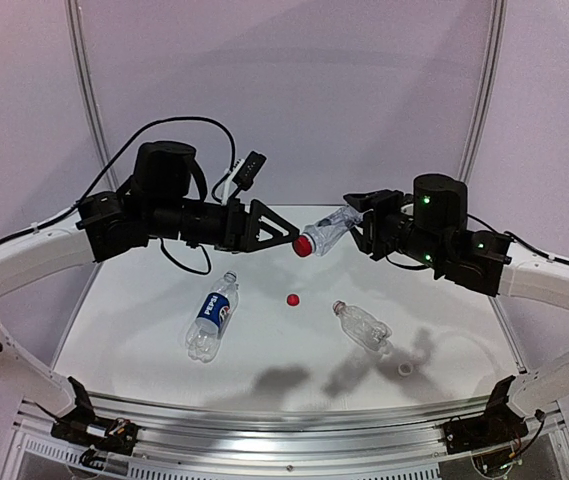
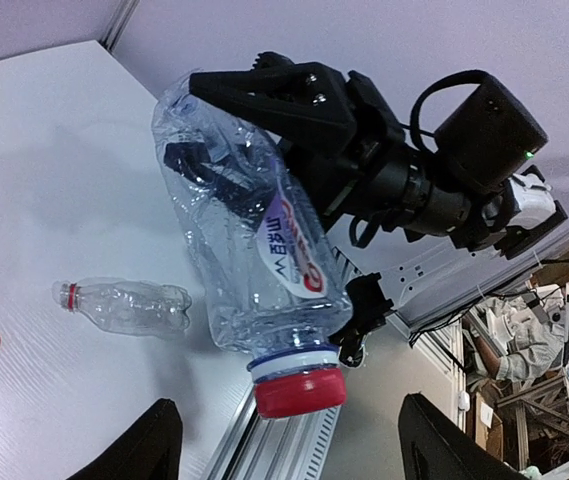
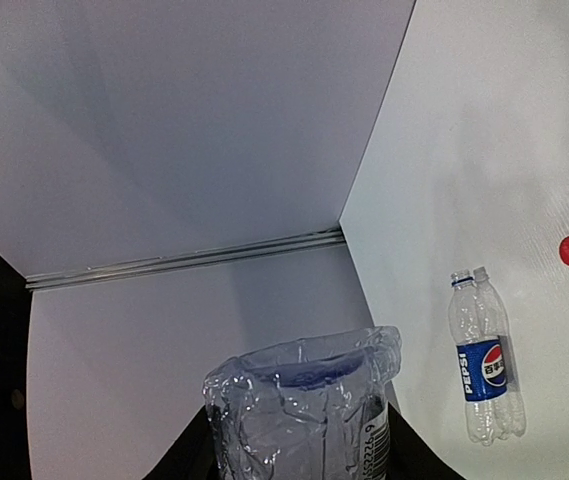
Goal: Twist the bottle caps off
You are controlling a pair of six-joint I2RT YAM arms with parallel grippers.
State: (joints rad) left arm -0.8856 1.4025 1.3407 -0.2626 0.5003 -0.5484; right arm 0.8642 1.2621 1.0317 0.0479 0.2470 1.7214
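Observation:
My right gripper point(image 1: 364, 228) is shut on the base of a clear crumpled bottle point(image 1: 332, 230) with a white label and holds it in the air, neck toward the left arm. Its red cap point(image 1: 304, 245) is on the neck. My left gripper point(image 1: 286, 238) is open, its tips just short of the cap. In the left wrist view the cap point(image 2: 299, 390) sits between and slightly beyond the two fingers point(image 2: 154, 440), not touching them. In the right wrist view the bottle's base point(image 3: 304, 410) fills the jaws.
On the white table point(image 1: 144, 300) lie a Pepsi bottle point(image 1: 212, 315) with no cap showing, a loose red cap point(image 1: 292, 299), an uncapped ribbed bottle point(image 1: 362, 325) and a whitish cap point(image 1: 404, 369). White walls close in the back and sides.

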